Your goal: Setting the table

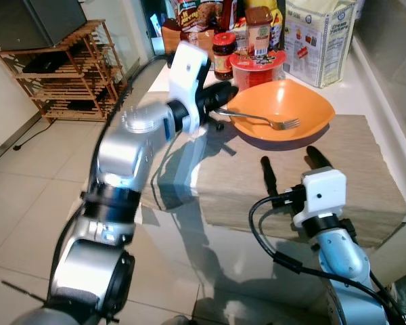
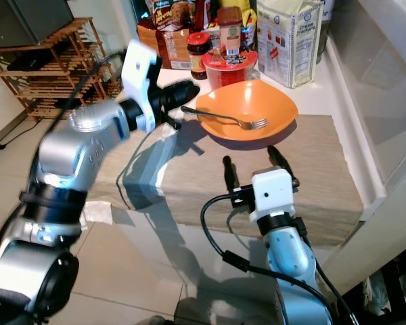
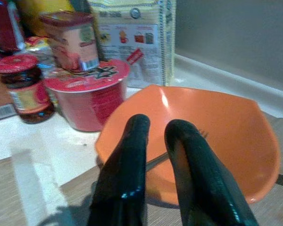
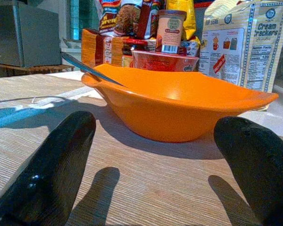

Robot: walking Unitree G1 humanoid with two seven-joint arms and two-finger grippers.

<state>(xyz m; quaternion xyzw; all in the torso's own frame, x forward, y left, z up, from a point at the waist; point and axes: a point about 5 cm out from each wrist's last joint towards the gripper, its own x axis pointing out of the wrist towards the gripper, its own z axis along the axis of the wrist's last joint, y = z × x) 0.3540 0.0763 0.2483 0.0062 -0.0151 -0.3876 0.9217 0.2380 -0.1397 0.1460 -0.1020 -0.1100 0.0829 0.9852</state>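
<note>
My left pincer (image 1: 224,98) hovers by the fork (image 1: 264,120) in the orange bowl (image 1: 304,108), frame centre; right pincer (image 1: 291,161) spread below.

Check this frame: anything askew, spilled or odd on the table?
Nothing spilled or damaged. The fork sits with its tines inside the orange bowl, its handle near the left hand, which is open. The bowl is upright on the placemat. The right hand hovers open, short of the bowl.

fork (image 1: 260,120) handle end hidden behind left gripper (image 1: 224,93), food packets cropped at top
</note>
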